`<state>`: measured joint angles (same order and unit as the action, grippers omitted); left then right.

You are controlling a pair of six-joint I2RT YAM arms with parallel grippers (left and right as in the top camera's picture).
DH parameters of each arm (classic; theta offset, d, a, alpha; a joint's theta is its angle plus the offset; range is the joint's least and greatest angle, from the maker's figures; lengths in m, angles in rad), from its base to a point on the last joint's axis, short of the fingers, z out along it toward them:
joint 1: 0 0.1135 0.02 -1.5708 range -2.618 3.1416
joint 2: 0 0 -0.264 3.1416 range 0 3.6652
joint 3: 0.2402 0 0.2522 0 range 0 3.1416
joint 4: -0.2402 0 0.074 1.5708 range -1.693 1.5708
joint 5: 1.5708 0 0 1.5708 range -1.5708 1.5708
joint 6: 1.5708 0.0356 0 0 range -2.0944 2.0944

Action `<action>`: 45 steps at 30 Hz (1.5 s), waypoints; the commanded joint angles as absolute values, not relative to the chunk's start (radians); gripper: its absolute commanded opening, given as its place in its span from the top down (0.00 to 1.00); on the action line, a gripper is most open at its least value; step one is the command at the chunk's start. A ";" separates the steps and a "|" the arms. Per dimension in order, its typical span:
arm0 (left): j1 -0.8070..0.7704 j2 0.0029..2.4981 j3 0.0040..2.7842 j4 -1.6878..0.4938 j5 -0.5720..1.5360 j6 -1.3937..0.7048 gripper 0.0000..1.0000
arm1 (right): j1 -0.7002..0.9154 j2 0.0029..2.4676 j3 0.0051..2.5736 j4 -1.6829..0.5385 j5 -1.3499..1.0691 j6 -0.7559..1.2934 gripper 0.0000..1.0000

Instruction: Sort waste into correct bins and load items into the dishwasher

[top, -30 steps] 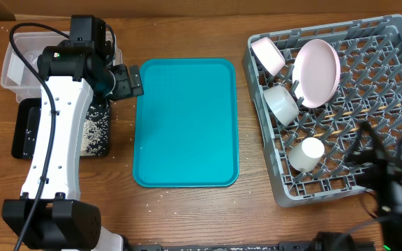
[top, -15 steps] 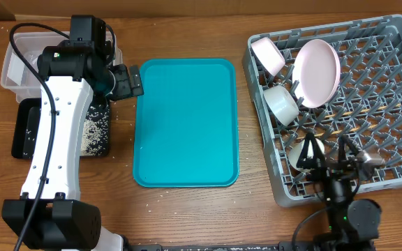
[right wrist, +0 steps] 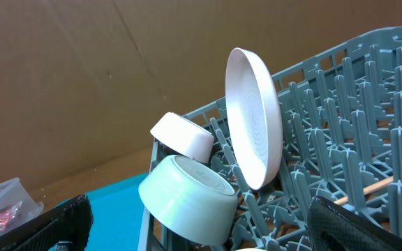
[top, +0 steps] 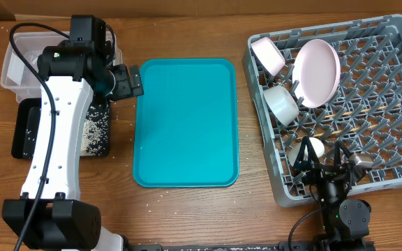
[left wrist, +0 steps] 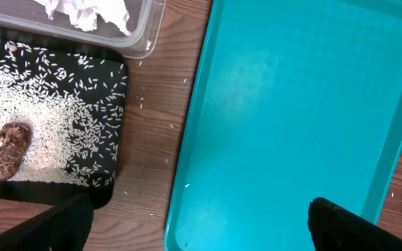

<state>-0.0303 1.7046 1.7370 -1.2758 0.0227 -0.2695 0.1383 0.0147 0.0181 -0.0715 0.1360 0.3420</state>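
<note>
Small white cup [top: 314, 147] lying in grey rack [top: 389, 104], just beside right gripper [top: 321, 164], spread, empty; left gripper [top: 130, 81] likewise spread; wooden table [top: 187, 209] beneath.

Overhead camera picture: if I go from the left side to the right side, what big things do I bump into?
black tray with rice → teal tray → grey dish rack

Left arm [top: 56, 136]: stretched forward, wrist turned to its right.
Left gripper [top: 137, 80]: fingers spread wide.
Right arm [top: 342, 213]: folded low.
Right gripper [top: 322, 162]: fingers wide apart.
</note>
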 commanded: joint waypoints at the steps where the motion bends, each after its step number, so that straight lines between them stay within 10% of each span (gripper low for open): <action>1: -0.028 1.700 1.754 -1.275 0.026 -0.258 0.00 | 0.141 0.003 0.008 -0.065 0.145 0.336 0.00; 23: -0.033 1.547 1.723 -1.255 -0.052 -0.242 0.00 | 0.141 0.003 0.008 -0.065 0.145 0.336 0.00; 32: -0.065 0.963 1.055 -0.452 0.069 -0.085 0.00 | 0.141 0.003 0.008 -0.065 0.145 0.336 0.00; 45: -0.065 0.320 0.272 -0.020 0.087 -0.085 0.00 | 0.141 0.003 0.008 -0.065 0.145 0.337 0.00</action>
